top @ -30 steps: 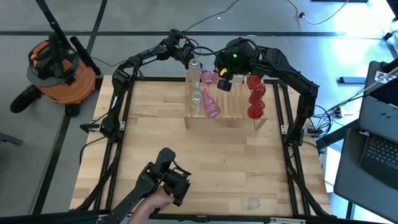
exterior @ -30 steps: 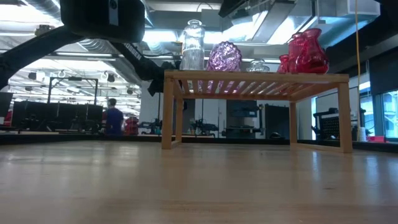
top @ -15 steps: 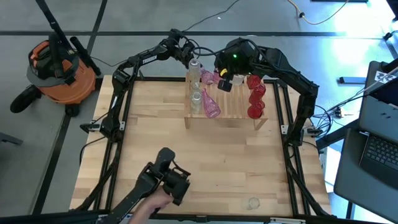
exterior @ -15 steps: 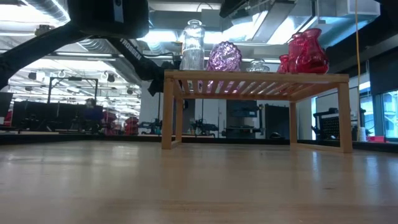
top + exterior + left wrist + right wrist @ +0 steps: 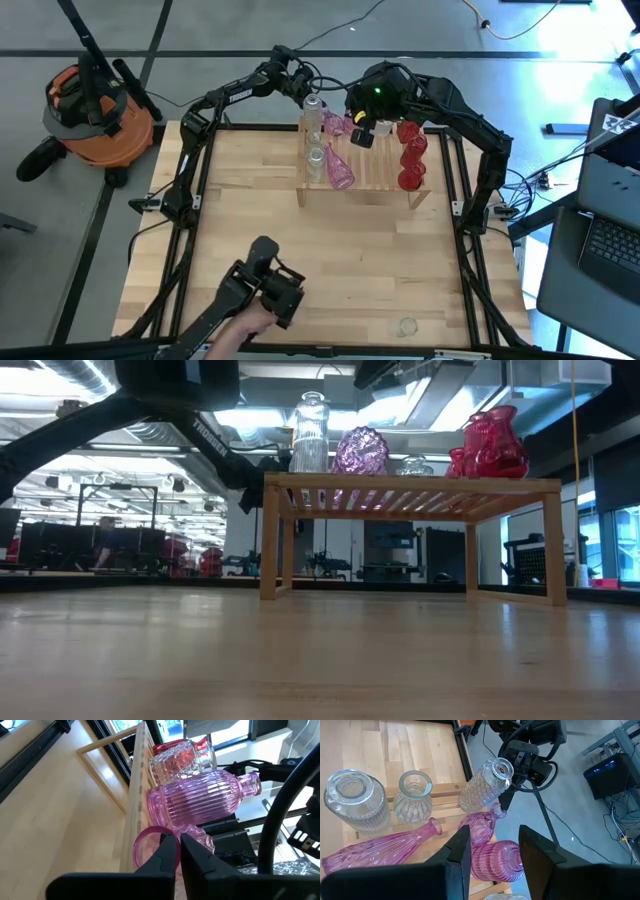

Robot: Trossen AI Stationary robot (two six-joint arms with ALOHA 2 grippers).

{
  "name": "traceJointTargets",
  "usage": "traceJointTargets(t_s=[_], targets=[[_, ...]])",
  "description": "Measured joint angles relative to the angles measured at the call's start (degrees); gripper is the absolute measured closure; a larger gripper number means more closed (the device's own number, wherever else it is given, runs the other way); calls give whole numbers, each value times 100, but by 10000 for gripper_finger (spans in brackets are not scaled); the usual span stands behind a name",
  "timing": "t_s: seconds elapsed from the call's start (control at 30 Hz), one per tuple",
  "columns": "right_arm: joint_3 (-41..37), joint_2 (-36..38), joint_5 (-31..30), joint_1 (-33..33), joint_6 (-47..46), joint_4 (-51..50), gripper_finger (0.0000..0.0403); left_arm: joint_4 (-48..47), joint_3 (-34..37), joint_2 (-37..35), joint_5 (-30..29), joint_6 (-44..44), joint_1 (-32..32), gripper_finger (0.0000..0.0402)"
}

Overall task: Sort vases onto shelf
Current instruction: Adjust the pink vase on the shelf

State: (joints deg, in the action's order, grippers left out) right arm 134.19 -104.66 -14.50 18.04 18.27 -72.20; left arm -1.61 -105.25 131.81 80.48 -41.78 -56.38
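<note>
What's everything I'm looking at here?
Table: one, light planks, centre.
Shelf: one, light wood, table's far side.
Clear vases: at least three, shelf's left end.
Pink vases: at least three, mid-shelf.
Red vases: about three, shelf's right end.
Small glass: one, clear, table's near edge.
Black device: one, table's near edge.
Vacuum: one, orange, floor left.
Laptop: one, dark, right.
Left hand: shut, at a pink vase's rim.
Right hand: fingers apart, above pink vases.

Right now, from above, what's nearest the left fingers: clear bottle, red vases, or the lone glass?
1. Clear bottle: beside the left fingers, left end of shelf.
2. Red vases: right end of shelf.
3. Lone glass: front of table.
</note>
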Motion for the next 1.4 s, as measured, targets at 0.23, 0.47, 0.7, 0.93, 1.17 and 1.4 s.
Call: traceJointTargets(t_s=[0.23,0.47,0.7,0.93,1.17,1.4], targets=[[0,0,7,0,0,2,285,55,0,-92,14,-52,-57,399],[0,0,9,0,0,4,285,58,-239,-147,28,-135,-124,401],[0,2,11,0,0,7,285,-120,-690,-146,7,-118,-81,398],[0,2,13,-2,-3,7,285,-526,-905,-146,44,140,63,398],[0,1,159,-2,-156,7,285,-538,-905,-146,45,140,84,400],[0,1,203,-2,-156,7,285,-531,-905,-146,1,140,11,400]])
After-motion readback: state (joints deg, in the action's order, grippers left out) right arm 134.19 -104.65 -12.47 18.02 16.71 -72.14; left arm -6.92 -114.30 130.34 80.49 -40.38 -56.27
